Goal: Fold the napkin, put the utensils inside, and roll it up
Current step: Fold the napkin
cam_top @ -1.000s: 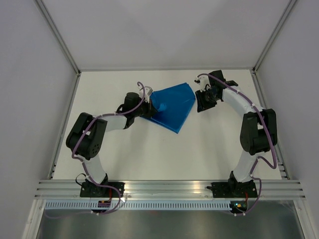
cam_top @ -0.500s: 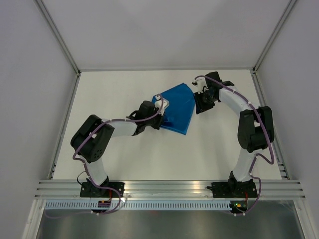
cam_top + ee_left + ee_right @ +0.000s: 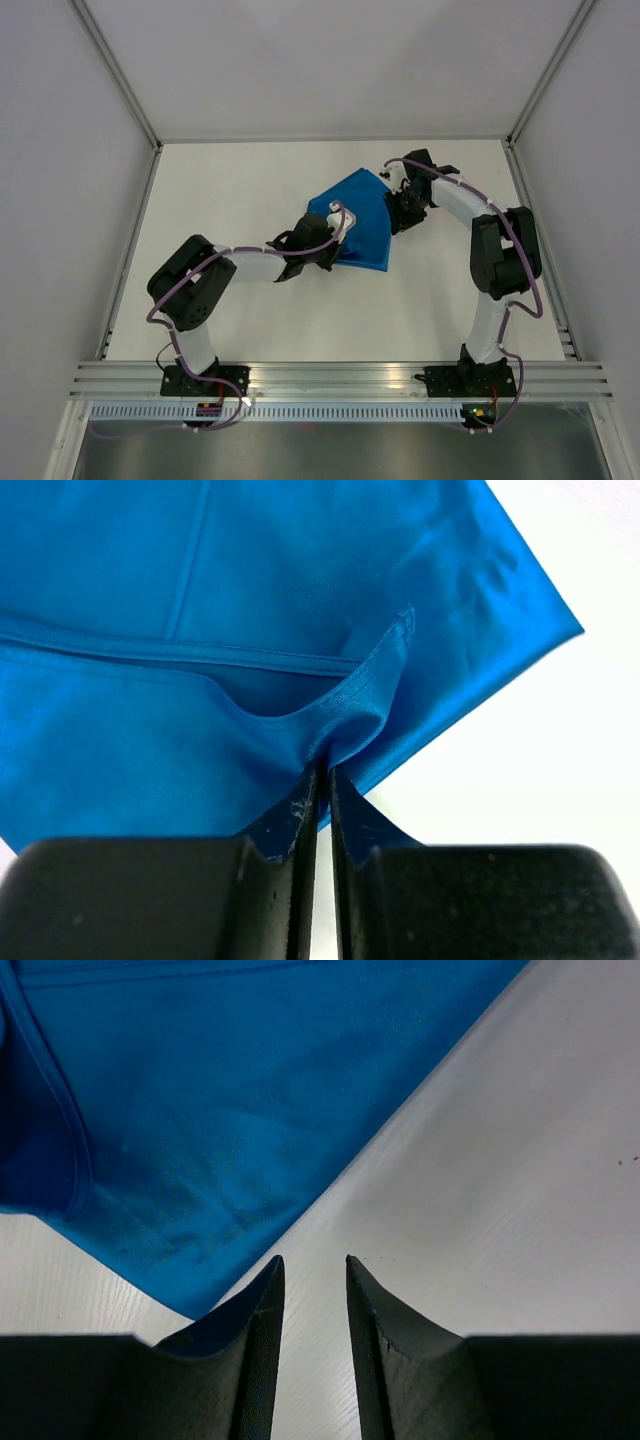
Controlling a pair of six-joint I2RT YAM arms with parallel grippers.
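Note:
The bright-blue napkin (image 3: pixel 365 205) lies folded over on the white table, mid-back. My left gripper (image 3: pixel 338 218) is shut on a pinched hem of the napkin (image 3: pixel 250 600), and the cloth bunches up between its fingertips (image 3: pixel 322 772). My right gripper (image 3: pixel 397 218) sits at the napkin's right edge. Its jaws stand slightly apart and empty (image 3: pixel 312 1265) over bare table, with the napkin's corner (image 3: pixel 200 1110) just to their left. No knife shows in any view.
White walls enclose the table at the back and both sides, with metal posts (image 3: pixel 120 70) at the back corners. An aluminium rail (image 3: pixel 330 375) runs along the near edge by the arm bases.
My left gripper has carried the napkin's hem to the right, turning the folded cloth on the table. My right gripper has shifted slightly towards the napkin's right edge.

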